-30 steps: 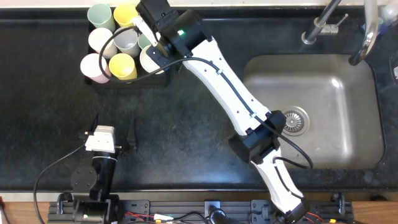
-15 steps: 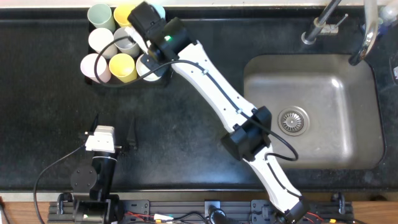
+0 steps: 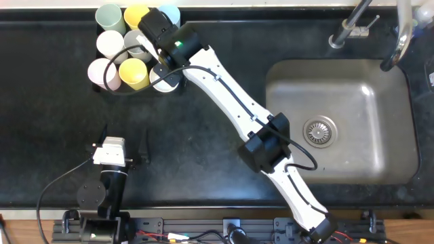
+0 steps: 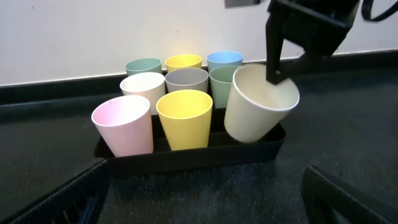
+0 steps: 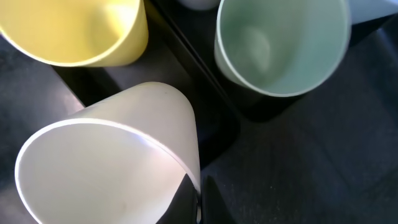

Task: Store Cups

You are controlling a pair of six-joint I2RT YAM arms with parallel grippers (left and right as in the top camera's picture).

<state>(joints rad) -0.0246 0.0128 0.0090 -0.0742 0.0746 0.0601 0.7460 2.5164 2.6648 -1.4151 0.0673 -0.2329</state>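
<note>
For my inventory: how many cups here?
9: back green, back yellow, back blue, middle white, middle grey, middle green, front pink, front yellow, and the tilted cream cup in the right gripper.

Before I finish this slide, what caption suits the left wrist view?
Right hand holds a tilted cream cup by its rim at the corner of a black tray of eight cups.

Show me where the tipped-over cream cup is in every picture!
Top view: the cream cup peeks out beneath the right arm, at the right front corner of the black tray.
Left wrist view: it leans right of centre, with the right tool pinching its rim.
Right wrist view: it is very close, with its open mouth toward the camera.
Shared landmark: the front yellow cup right beside it.
</note>
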